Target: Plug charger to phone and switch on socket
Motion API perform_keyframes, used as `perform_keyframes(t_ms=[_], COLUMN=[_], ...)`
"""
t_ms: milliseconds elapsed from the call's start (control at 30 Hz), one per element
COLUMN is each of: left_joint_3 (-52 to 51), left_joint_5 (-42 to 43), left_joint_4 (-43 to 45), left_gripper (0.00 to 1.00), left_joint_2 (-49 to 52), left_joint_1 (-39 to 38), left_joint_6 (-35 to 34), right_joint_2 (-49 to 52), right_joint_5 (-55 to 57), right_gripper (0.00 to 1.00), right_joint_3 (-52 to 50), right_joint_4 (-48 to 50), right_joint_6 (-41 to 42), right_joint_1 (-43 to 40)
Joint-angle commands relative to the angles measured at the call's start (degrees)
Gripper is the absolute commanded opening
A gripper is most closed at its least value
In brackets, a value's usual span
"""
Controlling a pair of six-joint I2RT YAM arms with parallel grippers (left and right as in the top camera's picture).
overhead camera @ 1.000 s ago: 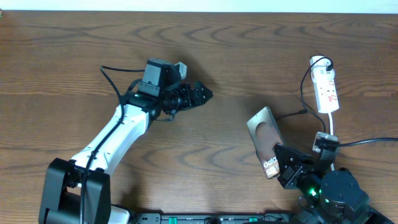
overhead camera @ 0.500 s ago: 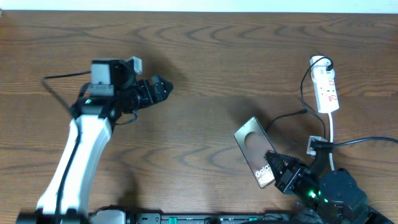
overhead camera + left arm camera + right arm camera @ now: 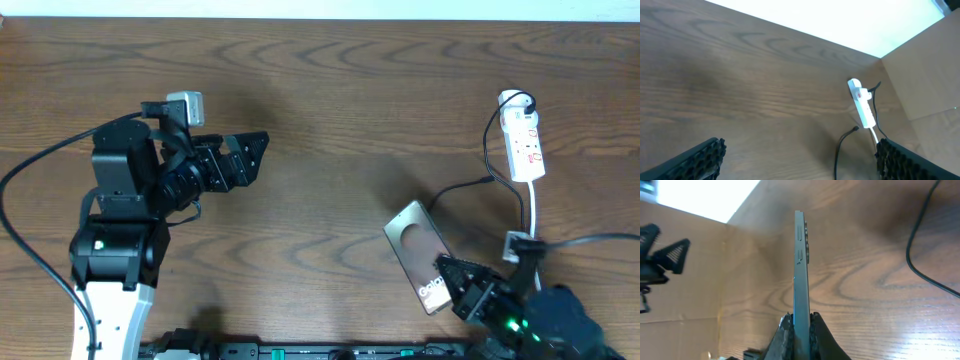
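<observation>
While the right gripper (image 3: 452,276) pinches the lettered end of the phone (image 3: 415,243), jaws narrowed flat against its two faces, the slab's long axis runs diagonally, its round-marked end aimed away from the arm toward the far left. From the wrist it shows edge-on (image 3: 801,270). Just right lies the charger (image 3: 465,188); beyond it, the socket (image 3: 525,140). Well apart at left, the left gripper (image 3: 260,152) gapes wide, holding nothing.

The phone (image 3: 415,245), grey-brown with a round mark, is pinched at its lettered end by the right gripper (image 3: 447,270). The white socket (image 3: 526,140) lies at the far right. The thin black charger (image 3: 468,186) runs from the socket, and its tip rests on the table near the phone, not plugged in.
</observation>
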Motion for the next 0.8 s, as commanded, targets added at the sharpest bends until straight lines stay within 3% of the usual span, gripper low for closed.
perform_keyframes(t_ms=[0,367,633,767], left_joint_3=[1.4,1.4,1.4,1.4], left_joint_5=[0.6,5.9,7.9,8.8], left_joint_4=[-0.7,-3.0,-3.8,-4.9], left_gripper=[0.97,0.97,0.97,0.97], left_joint_2=[-0.1,-0.1,-0.1,-0.1], left_joint_1=[0.2,0.2,0.2,0.2], left_joint_6=[-1.9,-5.6,-7.5,-7.5], right_joint_2=[-5.4,-9.3,-9.3,-9.3], right_joint_5=[6.9,8.9,0.5,-1.7], right_gripper=[0.01,0.01,0.01,0.01], right_joint_3=[1.3,-3.3,-17.3,-24.8], right_joint_4=[-0.2,2.8,25.8,38.3], right_joint_6=[-1.1,-0.8,-0.3,3.8], right_joint_1=[-0.1,-0.1,-0.2,-0.2])
